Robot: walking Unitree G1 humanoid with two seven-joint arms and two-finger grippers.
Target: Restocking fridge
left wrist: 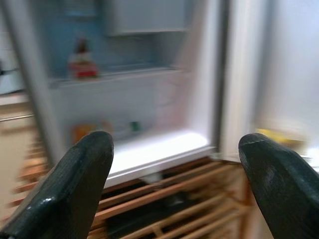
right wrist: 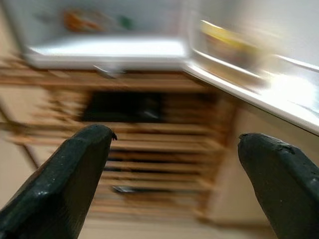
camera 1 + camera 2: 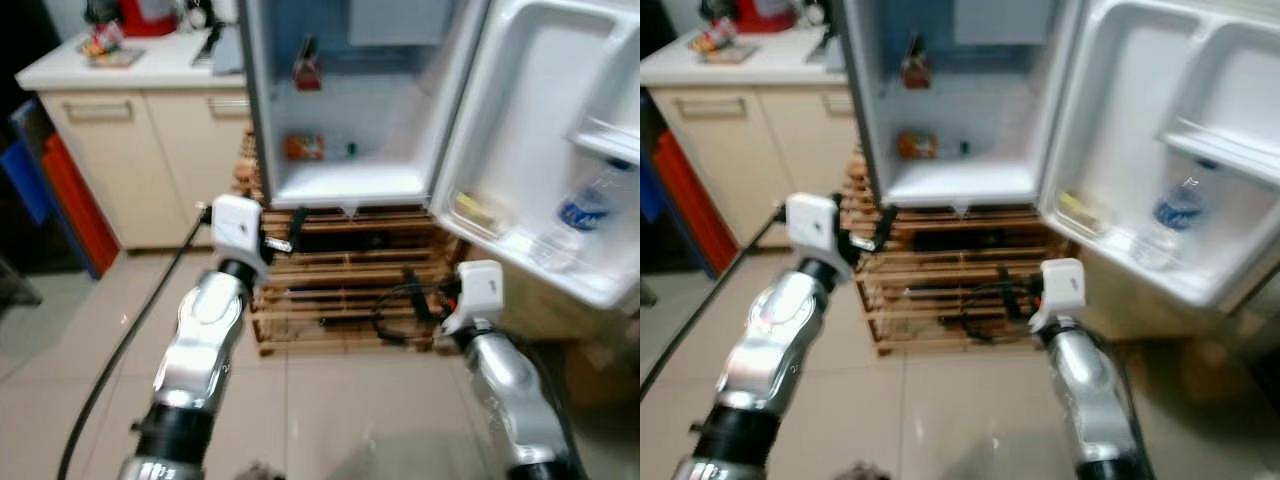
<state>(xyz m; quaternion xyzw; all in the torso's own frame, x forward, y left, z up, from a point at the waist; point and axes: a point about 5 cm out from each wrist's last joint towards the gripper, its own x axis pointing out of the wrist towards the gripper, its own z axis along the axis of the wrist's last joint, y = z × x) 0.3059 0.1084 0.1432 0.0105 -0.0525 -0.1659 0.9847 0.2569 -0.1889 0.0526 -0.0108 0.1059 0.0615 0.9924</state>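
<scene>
Straight ahead of both tools, above them — open fridge (image 3: 340,120); left tool (image 1: 174,189) nearer its shelves, right tool (image 2: 174,184) nearer the door — both spread, empty.

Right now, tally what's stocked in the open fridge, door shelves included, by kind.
Water bottle, door shelf: 1
Yellow item, lower door shelf: 1
Red-topped item, upper shelf: 1
Orange item, lower shelf: 1
Total: 4
Blur hides finer identification.
</scene>
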